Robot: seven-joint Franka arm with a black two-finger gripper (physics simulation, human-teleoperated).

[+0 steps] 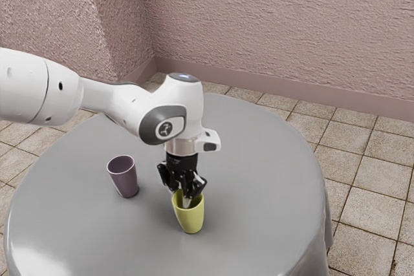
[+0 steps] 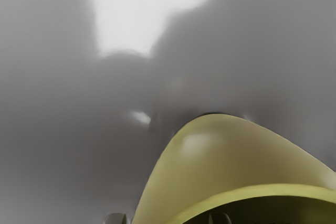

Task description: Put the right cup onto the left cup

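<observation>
- The yellow cup [image 1: 193, 222] stood upright on the gray desk [image 1: 259, 179], its mouth facing up.
- The jaws were down at that cup's rim, spread apart rather than pressed together, with one tip outside the wall and the other inside the mouth. The wall lay between them without being pinched from both sides.
- The purple cup [image 1: 124, 180] stood upright on the desk as well, well apart from the yellow one, on the side toward the exterior view's left and a little farther from that camera. Nothing touched it.
- Neither cup sat in the other; each rested on the desktop by its own base.
- The white arm [image 1: 135, 106] came in from the exterior view's left, over the desk, and bent downward above the yellow cup.
- The wrist view looked down on the yellow cup's outer wall, a part of its rim and the dark hollow inside, with bright reflections on the desk beyond it.
- Pale tiles [image 1: 373, 211] covered the floor around the round desk, and rough pinkish walls [image 1: 278, 24] rose behind, with a smooth baseboard [image 1: 284, 88] along their foot.
</observation>
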